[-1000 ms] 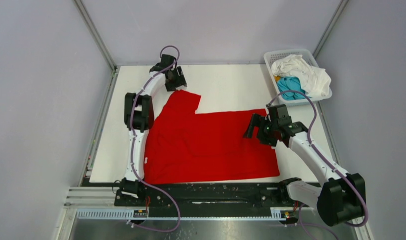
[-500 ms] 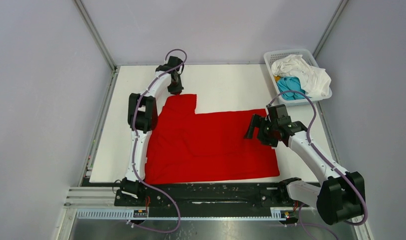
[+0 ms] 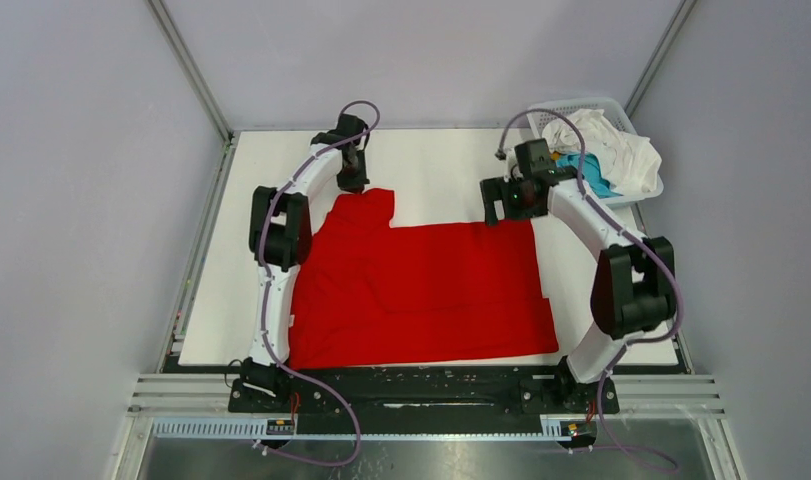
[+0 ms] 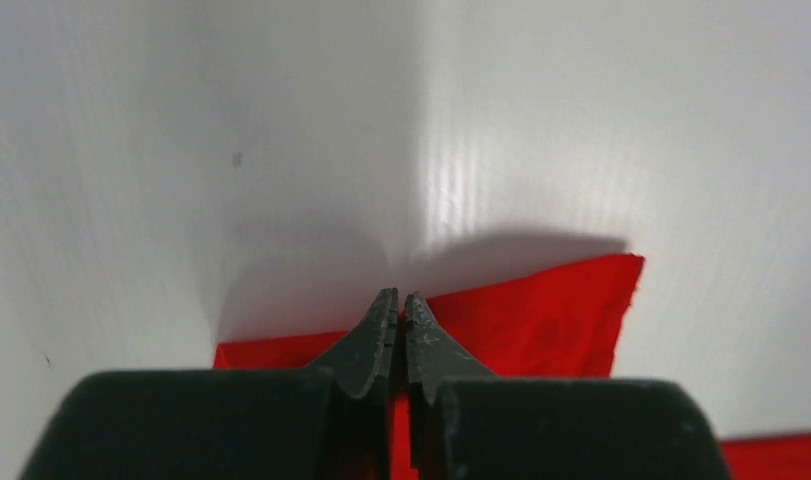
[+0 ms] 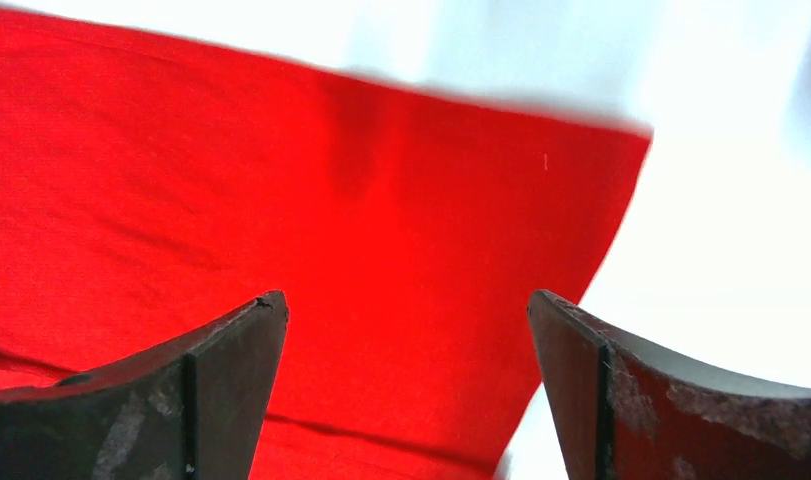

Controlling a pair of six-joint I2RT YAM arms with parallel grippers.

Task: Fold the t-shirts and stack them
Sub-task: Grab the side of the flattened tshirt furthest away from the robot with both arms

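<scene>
Your left fingers (image 4: 376, 340) are pressed together, seemingly pinching the far hem of the sleeve at 11 o'clock. Your right fingers (image 5: 231, 370) hang wide apart over the bare corner at 1 o'clock of the red t-shirt (image 3: 421, 280), which lies spread across the smooth white worktop (image 3: 441, 165). I judge you are squaring it up for the next fold, so next drop the right fingers onto that corner and close. The cloth looks thin, matte and limp, faintly creased and L-shaped in outline, so lift both far points evenly toward 6 o'clock.
</scene>
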